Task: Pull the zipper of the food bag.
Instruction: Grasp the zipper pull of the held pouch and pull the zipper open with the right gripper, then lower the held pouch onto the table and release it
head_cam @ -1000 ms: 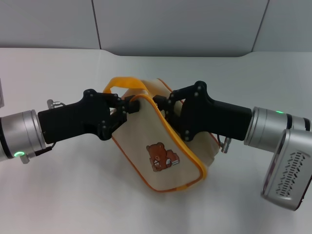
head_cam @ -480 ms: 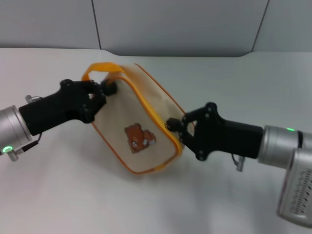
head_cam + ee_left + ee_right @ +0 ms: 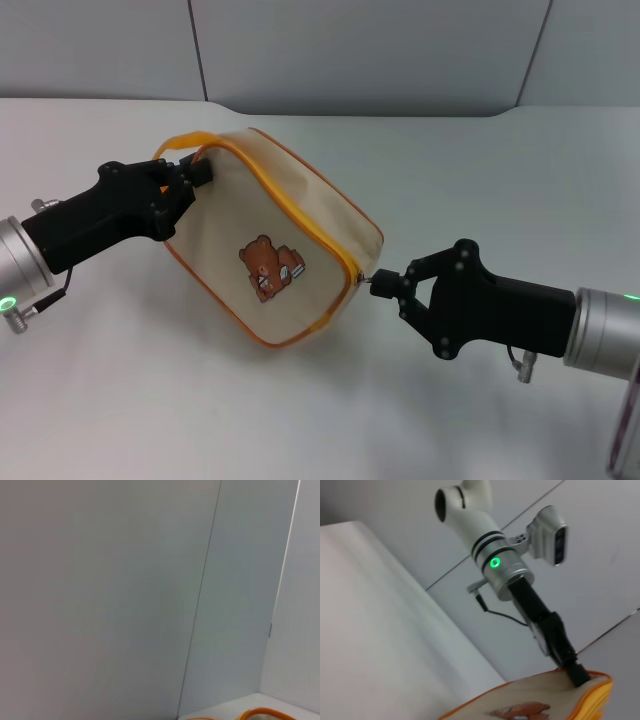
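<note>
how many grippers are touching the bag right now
2. The left gripper grips the food bag at its handle end; the right gripper pinches the zipper at the opposite corner.

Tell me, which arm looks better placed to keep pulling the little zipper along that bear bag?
The right. Its tool is shut on the small silver zipper tab at the near corner of the beige canvas bag. The left tool is busy gripping the bag's far end by the orange loop handle, steadying it.

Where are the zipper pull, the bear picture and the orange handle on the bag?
zipper point(image 3: 372, 280): head view, the small metal pull tab at the bag's corner.
bear picture point(image 3: 268, 268): head view, the middle of the brown bear.
orange handle point(image 3: 172, 150): head view, the loop's top.
</note>
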